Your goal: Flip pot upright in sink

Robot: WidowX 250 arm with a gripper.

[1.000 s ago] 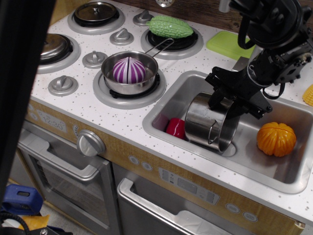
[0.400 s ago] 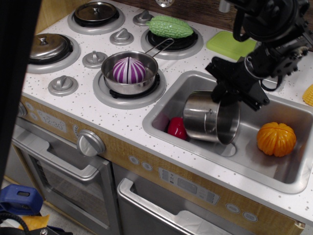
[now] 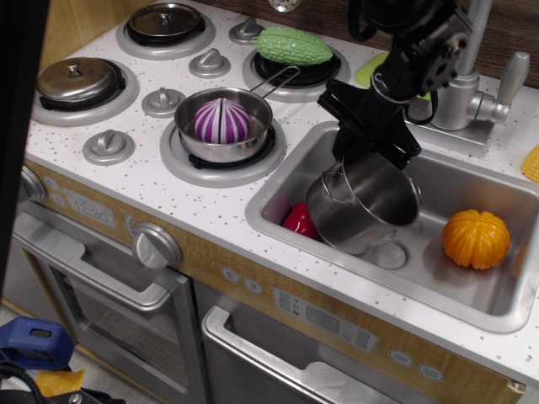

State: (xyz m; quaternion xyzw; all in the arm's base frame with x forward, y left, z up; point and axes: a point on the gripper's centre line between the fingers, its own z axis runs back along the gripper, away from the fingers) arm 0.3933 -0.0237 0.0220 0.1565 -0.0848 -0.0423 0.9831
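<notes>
The shiny steel pot (image 3: 349, 215) is in the left part of the sink (image 3: 275, 192). It is tilted, with its mouth facing up and to the right and its base low at the front left. A wire loop handle shows on its upper left side. My black gripper (image 3: 371, 156) comes down from the upper right and is shut on the pot's far rim. The pot's base looks at or just above the sink floor; I cannot tell which.
A red object (image 3: 297, 220) lies in the sink left of the pot, an orange pumpkin (image 3: 476, 238) at the right, and the drain (image 3: 390, 254) just in front. The faucet (image 3: 461, 80) stands behind. A pan with a purple-white ball (image 3: 223, 122) and a green gourd (image 3: 292, 45) sit on the stove.
My gripper has swung left and up with the pot. The pot has turned from lying on its side, mouth to the right, to a steeper tilt with its mouth facing upward.
</notes>
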